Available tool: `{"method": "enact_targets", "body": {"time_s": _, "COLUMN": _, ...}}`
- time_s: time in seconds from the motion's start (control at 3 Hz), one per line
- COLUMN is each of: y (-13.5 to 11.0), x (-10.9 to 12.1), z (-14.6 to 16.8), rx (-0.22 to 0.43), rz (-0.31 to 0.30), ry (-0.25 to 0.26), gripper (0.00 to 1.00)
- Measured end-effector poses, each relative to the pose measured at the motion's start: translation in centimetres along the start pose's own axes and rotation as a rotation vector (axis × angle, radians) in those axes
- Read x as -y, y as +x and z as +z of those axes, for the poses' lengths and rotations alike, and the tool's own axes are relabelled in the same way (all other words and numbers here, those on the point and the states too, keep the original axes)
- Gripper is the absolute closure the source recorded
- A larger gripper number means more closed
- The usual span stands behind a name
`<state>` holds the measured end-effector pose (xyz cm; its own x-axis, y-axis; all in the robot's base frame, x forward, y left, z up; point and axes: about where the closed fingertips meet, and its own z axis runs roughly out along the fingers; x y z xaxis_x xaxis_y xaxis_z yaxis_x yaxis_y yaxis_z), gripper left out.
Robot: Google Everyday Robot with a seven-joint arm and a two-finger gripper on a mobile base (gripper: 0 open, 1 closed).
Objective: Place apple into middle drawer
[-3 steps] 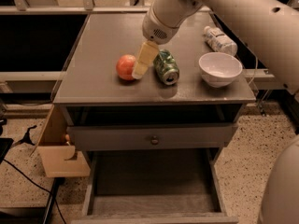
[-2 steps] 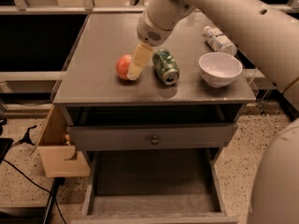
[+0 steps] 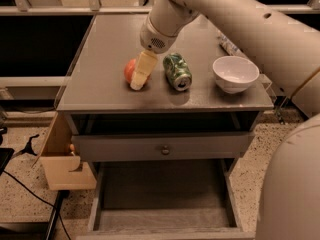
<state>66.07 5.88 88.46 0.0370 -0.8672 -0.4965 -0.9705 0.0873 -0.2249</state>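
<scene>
Apple — found on counter, left of can, w/ hand at its right side; grip state couldn't be told. Logged at grasp step. Next — called for firm hold, lift, carry to open middle drawer below.

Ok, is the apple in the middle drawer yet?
No, the apple sits on the tabletop left of the green can, with the gripper right at it; the middle drawer stands open below.
</scene>
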Motion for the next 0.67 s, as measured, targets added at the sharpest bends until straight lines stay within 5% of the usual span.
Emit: {"method": "enact_targets", "body": {"time_s": 0.67, "y": 0.45, "x": -1.10, "z": 2.80, "rx": -0.015, "rz": 0.002, "ry": -0.039, "gripper": 0.00}}
